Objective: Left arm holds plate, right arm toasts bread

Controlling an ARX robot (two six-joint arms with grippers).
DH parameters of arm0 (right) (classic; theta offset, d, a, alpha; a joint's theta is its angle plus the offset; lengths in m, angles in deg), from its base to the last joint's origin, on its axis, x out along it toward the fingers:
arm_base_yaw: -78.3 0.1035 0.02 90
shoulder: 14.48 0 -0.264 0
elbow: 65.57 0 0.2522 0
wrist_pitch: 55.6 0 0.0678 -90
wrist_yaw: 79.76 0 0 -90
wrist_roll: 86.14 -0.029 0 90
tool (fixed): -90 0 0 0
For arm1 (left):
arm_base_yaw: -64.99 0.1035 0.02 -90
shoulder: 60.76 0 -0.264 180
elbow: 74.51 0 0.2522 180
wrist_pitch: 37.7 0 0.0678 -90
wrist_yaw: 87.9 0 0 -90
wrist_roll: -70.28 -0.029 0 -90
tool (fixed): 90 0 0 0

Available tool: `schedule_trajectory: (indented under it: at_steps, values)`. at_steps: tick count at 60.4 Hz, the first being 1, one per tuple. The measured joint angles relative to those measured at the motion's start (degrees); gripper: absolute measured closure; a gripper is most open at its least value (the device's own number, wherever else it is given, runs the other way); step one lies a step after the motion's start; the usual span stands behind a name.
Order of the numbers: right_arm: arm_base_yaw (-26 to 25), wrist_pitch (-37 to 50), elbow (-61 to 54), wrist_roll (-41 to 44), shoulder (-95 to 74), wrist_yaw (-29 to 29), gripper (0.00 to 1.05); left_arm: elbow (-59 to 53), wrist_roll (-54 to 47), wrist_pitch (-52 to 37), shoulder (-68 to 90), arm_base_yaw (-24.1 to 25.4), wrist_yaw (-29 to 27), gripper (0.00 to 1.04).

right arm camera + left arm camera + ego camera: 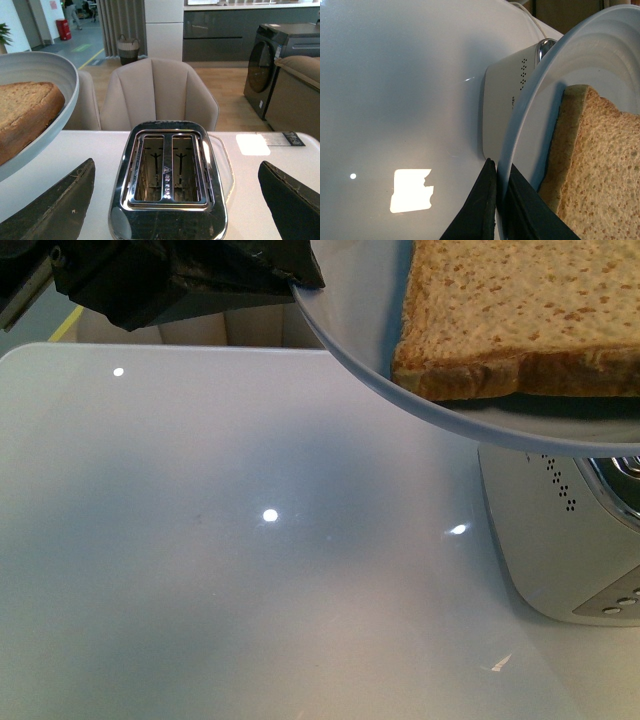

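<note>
My left gripper [300, 282] is shut on the rim of the pale plate [350, 320], held up in the air above the white table. In the left wrist view its black fingers [487, 200] pinch the plate's rim [520, 125]. The bread [520, 320], a brown speckled slice with dark crust, lies on the plate; it also shows in the left wrist view [600, 170] and the right wrist view [25, 115]. My right gripper [175, 200] is open and empty, its fingers [55, 205] wide on either side of the toaster [167, 175], whose two slots are empty.
The silver toaster [570, 540] stands on the glossy white table [250, 540] at the right, below the plate. Beyond the table's far edge are a beige chair [160, 90], a washing machine [280, 65] and dark cabinets.
</note>
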Motion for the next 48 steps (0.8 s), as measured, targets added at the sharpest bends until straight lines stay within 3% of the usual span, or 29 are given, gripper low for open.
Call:
schedule_trajectory:
  at_steps: [48]
  values:
    - [0.0,0.0,0.0,0.0,0.0,0.0,0.09,0.0,0.07,0.0,0.0,-0.07,0.0,1.02]
